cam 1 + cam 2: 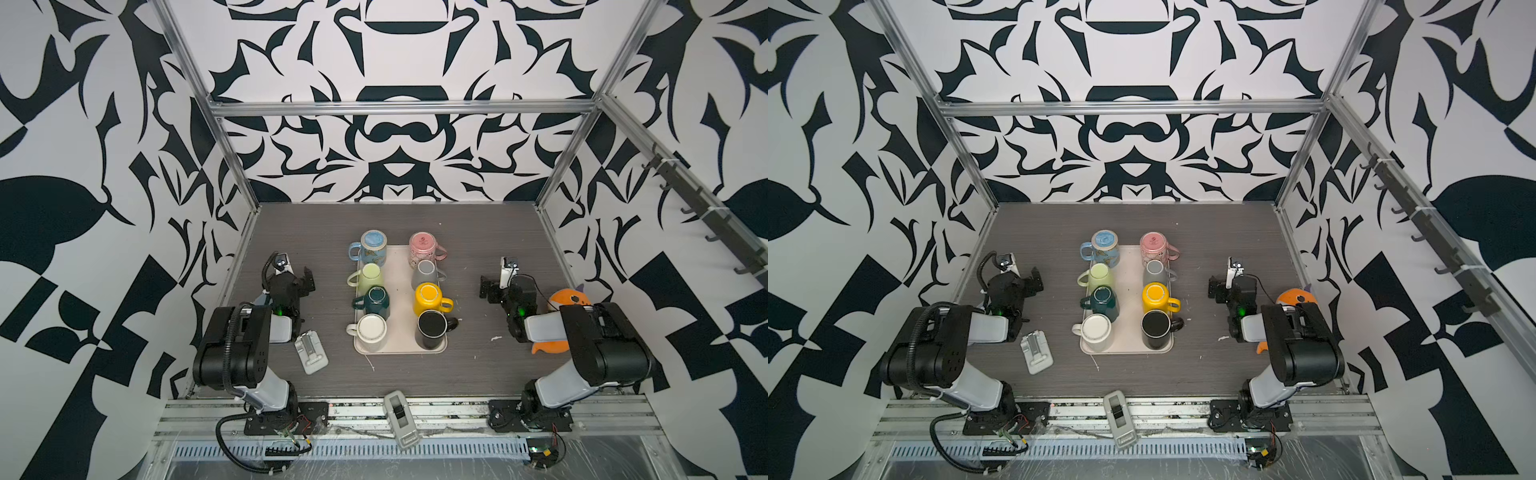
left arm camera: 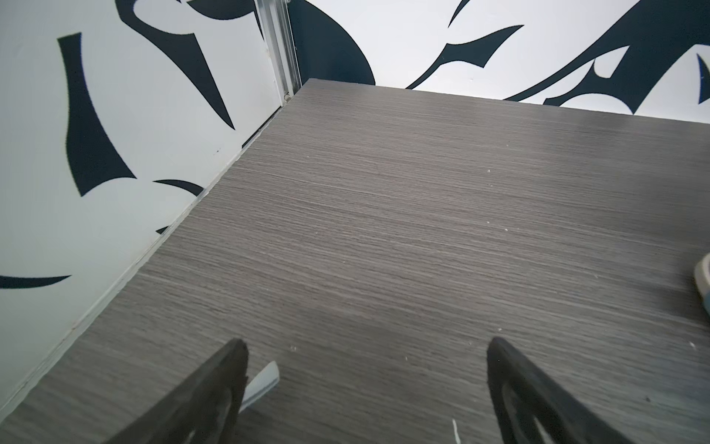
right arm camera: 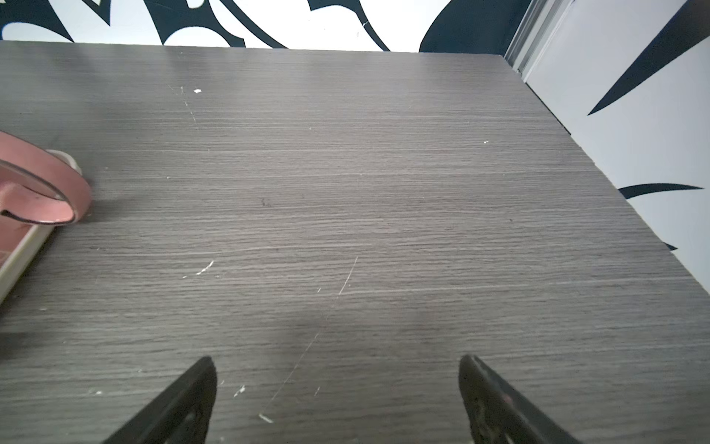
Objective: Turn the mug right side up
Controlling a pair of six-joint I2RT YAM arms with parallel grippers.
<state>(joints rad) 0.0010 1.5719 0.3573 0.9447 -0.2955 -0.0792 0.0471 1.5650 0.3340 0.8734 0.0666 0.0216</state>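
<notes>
Nearest the camera, on the metal rail at the front: grey plastic tape holder. Behind it, in the middle of the grey wood-look bench: flat cream tray with eight mugs in two rows of four.

Left row, from back to front: blue mug with pictures, pale green mug, dark teal mug, white mug. Right row, from back to front: pink mug with pictures, grey mug, yellow mug, black mug. Blue, pink, teal and yellow ones all bottom up. Hard to tell with the black one. Left row handles pointing left, right row handles pointing right. Back two mugs right at the far edge of the tray.

Left fingers spread wide, with nothing between them, over bare bench to the left of the tray, well apart from the mugs. Right fingers spread wide too, also with nothing between them, over bare bench to the right of the tray.

Just beside the left arm, flat on the bench: small grey plastic block. Partly hidden behind the right arm: orange soft toy.
</notes>
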